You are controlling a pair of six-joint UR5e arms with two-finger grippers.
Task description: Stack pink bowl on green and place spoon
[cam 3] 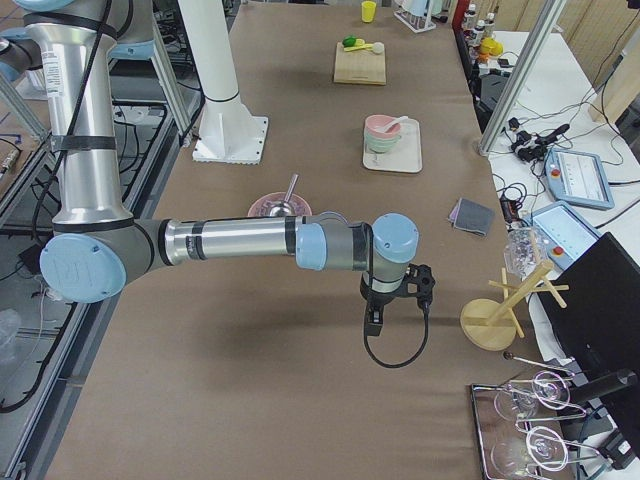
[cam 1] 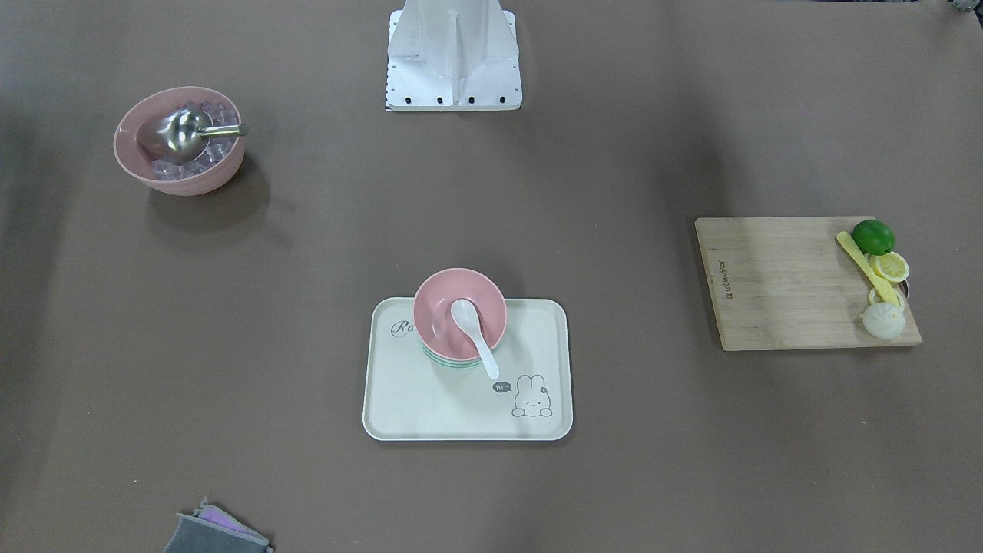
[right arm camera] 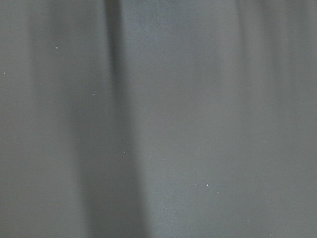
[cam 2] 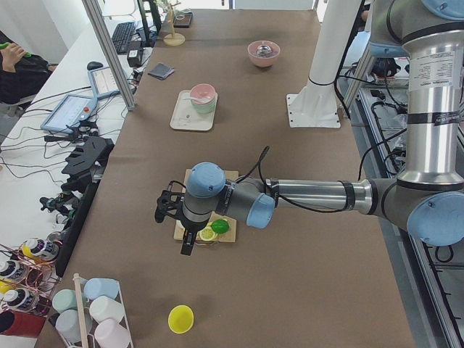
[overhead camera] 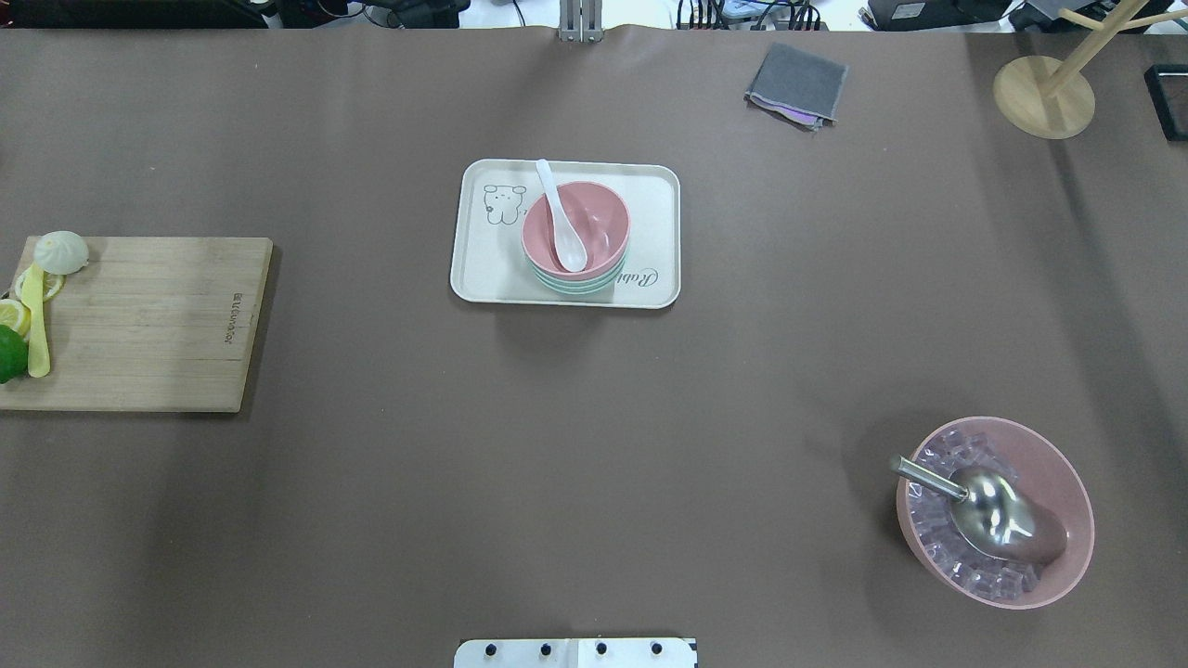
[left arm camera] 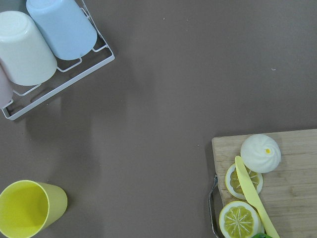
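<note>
Overhead exterior view showed the pink bowl [overhead camera: 575,227] nested in the green bowl [overhead camera: 577,286], of which only a thin rim band peeked out underneath. The stack sat on the cream tray [overhead camera: 483,274], mid-counter and toward the side away from the robot. The white spoon [overhead camera: 560,223] lay with its scoop in the pink bowl and its handle resting over the rim. Its long axis ran away from the robot and slightly toward the robot's left.

Both arms showed only in the side views. The left fingers [cam 2: 187,245] hung over the counter past the wooden board [overhead camera: 139,325], so the stack lay well apart from them, toward the counter's middle. The right fingers [cam 3: 374,318] hung toward the opposite end, past the ice bowl [overhead camera: 995,512], again well apart from the stack. Neither arm looked clearly nearer. How wide either pair stood I could not tell, and nothing was seen in them.

By my judgement both steps were done, and no further move on the stack looked needed.

The bowls looked like smooth, matte, hard plastic, round and shallow. The spoon was glossy white, like a ceramic soup spoon, short and curved. The tray was flat and rounded at the corners, with a low lip and a printed rabbit.
</note>
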